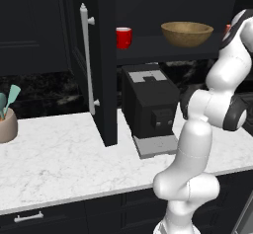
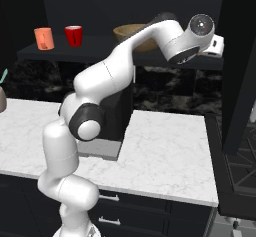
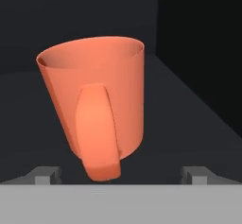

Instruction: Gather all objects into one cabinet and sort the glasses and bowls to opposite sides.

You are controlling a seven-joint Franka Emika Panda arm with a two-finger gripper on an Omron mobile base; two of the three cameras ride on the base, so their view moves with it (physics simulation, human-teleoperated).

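- In the hand view, a coral-orange mug is seen close up, with its handle turned toward the camera and its open mouth at the top.
- The gripper is held wide open: its two finger tips are spread well apart, one on each side of the mug's base, and no contact with the mug is visible.
- The mug is shown on the dark shelf of the cabinet, leaning to one side in this tilted view; whether it really leans cannot be told.
- In the right base view, the arm is stretched up and across to the right part of the shelf, in front of the wooden bowl, which is partly hidden by it.
- On the left part of the same shelf, an orange cup and a red mug are seen standing near each other, the orange one further left.
- In the left base view, the red mug is found just right of the open cabinet door with its long silver handle, and the wooden bowl is set well apart to its right.
- A black coffee machine is placed on the white marble counter below the shelf.
- A beige pot with teal spatulas is seen at the counter's left edge.
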